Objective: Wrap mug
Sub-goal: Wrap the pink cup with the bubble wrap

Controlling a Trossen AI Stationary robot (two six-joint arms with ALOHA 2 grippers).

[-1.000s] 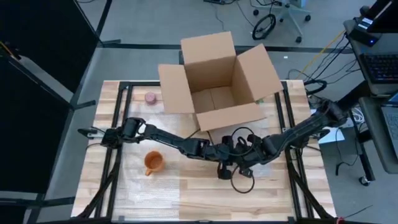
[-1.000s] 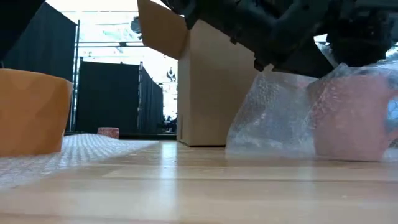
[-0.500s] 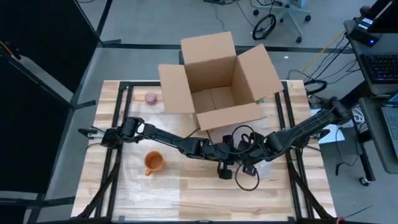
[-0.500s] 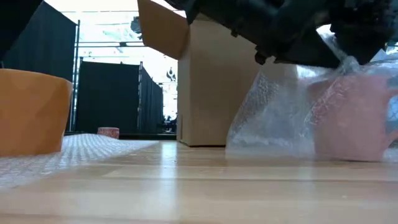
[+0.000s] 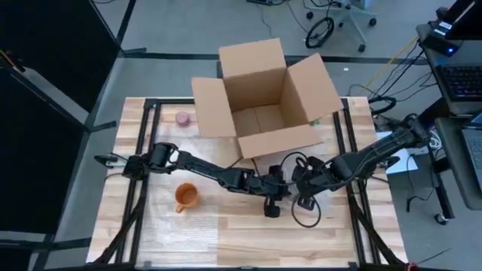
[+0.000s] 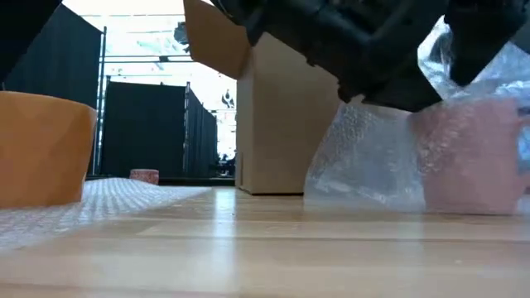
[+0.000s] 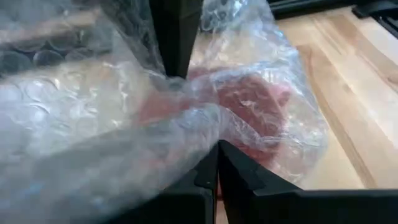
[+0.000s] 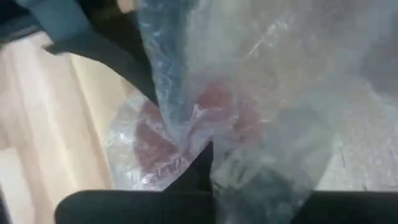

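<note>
Just below the cardboard box (image 5: 265,98), toward 6 o'clock, the pink mug (image 6: 472,157) stands upright inside bubble wrap (image 7: 93,118). Both jaws pinch wrap: left gripper (image 5: 273,194) at the mug's 9 o'clock, right gripper (image 5: 303,188) at 3 o'clock. Open tabletop (image 5: 248,233) lies toward 6 o'clock.

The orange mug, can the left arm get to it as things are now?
Probably not yet: the left gripper is shut on the bubble wrap around the pink mug. The orange mug itself stands uncovered.
</note>
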